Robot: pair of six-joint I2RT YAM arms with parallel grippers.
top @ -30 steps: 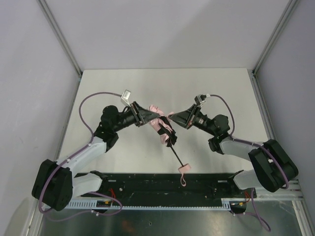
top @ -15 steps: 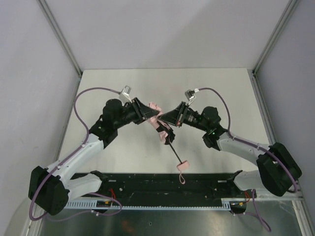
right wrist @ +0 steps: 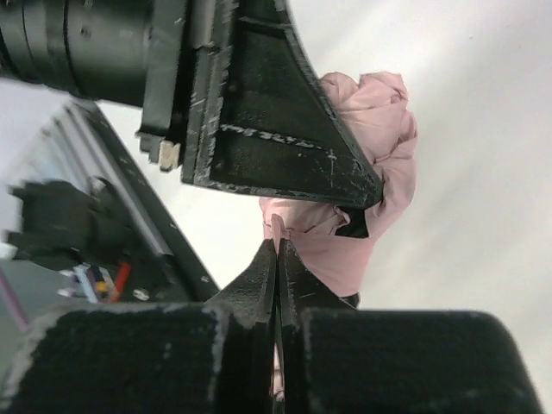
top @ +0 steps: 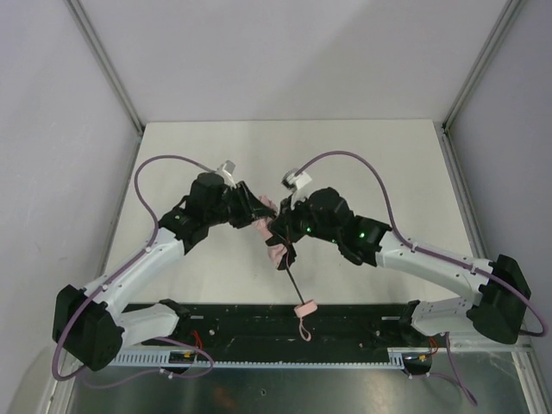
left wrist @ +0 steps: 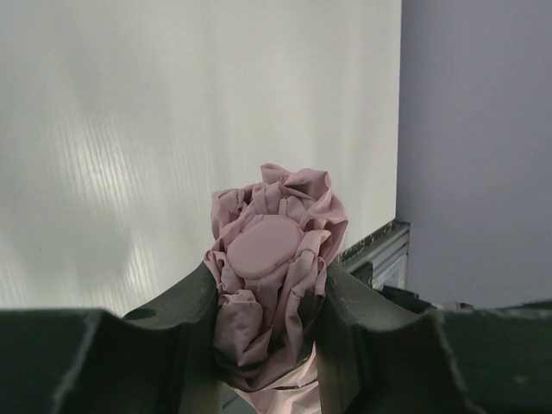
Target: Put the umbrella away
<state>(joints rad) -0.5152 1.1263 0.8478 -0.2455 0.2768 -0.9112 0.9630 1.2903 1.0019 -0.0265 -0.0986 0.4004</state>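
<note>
While clamping umbrella (left wrist: 272, 259) crown w/ L gripper (left wrist: 268, 289), pinches pink strap (right wrist: 275, 228) w/ R gripper (right wrist: 278, 252). Shut tight just below crown.

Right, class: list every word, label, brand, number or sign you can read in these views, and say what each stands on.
None can be read in any view.
The umbrella, the left end effector, the right end effector and the table carry no visible text.
</note>
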